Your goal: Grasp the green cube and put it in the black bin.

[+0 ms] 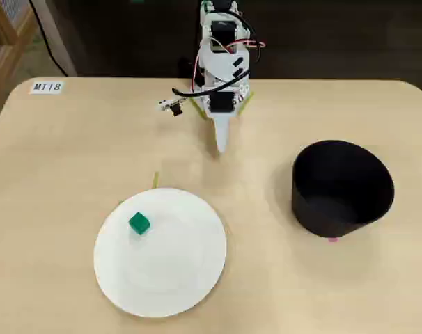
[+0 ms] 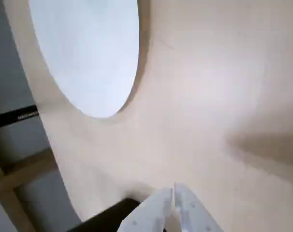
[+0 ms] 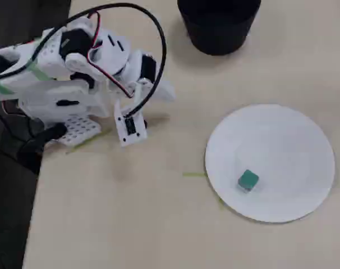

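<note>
Green cube (image 1: 138, 223) sits on the white plate (image 1: 190, 278), toward the plate's upper-left edge in a fixed view, clear of the rim. It's also visible in the other fixed view (image 3: 248, 180); the wrist view only catches part of the plate (image 2: 88, 58), no cube.

My read on handling: small, rigid, light, plain faces. It should take a firm pinch without deforming, but it may skate on the smooth plate if I nudge it. I'd take it across two opposite side faces, coming straight down, fingers low enough to avoid tipping it.

Gripper (image 1: 221, 145) is parked near the arm base, well apart from the cube, holding nothing. In the wrist view the fingertips (image 2: 173, 193) are pressed together, so it needs spreading before descent.

Black bin (image 1: 342, 188) stands upright on the table (image 1: 58, 174), well to the right of the plate in that view, mouth open. Nothing lies between plate and bin. The thin green tape strip (image 1: 155, 180) by the plate edge is flat, no obstacle. The bin wall is tall, so I'd carry high to clear it.
</note>
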You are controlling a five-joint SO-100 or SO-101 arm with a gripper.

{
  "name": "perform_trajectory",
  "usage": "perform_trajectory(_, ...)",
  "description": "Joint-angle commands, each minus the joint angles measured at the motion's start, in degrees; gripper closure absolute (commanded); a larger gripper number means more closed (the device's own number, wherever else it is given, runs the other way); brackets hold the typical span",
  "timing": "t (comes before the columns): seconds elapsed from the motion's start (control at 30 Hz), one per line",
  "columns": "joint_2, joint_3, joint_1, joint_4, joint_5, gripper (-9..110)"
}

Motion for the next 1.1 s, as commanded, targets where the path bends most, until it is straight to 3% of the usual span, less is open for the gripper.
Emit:
perform_trajectory(0.0, -0.18, -0.26, 1.05, -0.44, 1.58, 102)
perform_trajectory(0.63, -0.18, -2.37, -0.88, -1.49, 2.37, 102)
perform_trajectory(0.77, -7.56, -21.09, -3.52, -0.09, 5.71, 102)
perform_trajectory(0.93, -43.15, -57.13, -7.03, 9.32, 2.64, 102)
perform_trajectory(1.07, -63.19, -73.92, -8.96, 11.95, -1.14, 102)
